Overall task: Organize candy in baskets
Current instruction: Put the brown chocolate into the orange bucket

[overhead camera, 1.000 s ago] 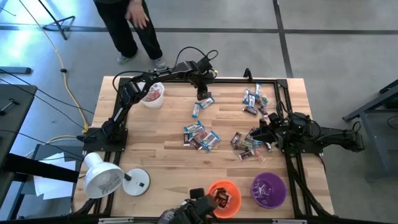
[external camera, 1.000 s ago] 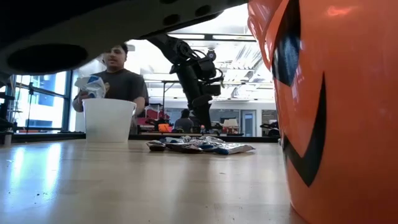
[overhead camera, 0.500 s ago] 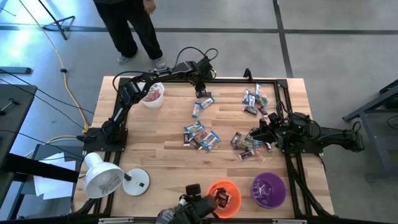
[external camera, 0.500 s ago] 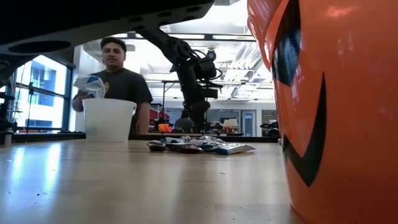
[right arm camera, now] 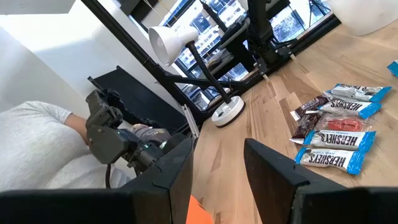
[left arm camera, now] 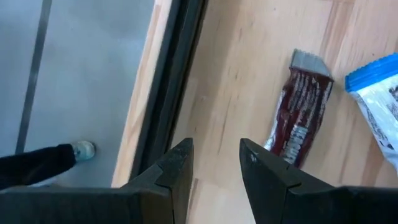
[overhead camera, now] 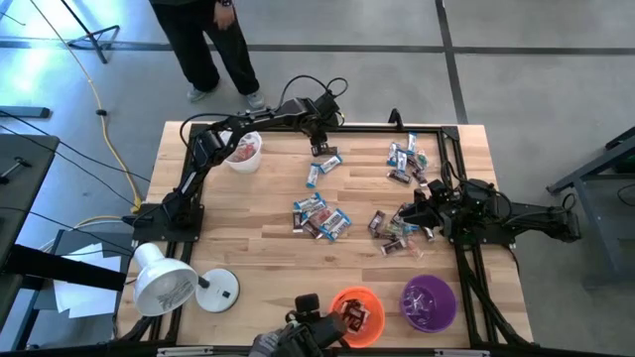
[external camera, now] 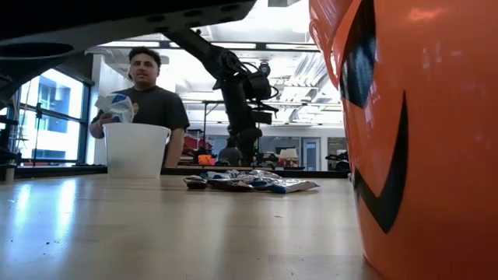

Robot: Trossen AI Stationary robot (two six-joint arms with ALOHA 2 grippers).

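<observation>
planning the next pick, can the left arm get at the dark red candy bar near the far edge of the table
Probably yes. The left claw hangs open right beside the dark red candy bar, with only bare table between them; the blue-and-white bar lies on its other side.

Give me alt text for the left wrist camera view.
The left gripper, fingers open and empty, hangs over the wooden table near its black-framed edge, beside a dark red candy bar and a blue-and-white one. A person's shoe shows on the grey floor beyond.
</observation>
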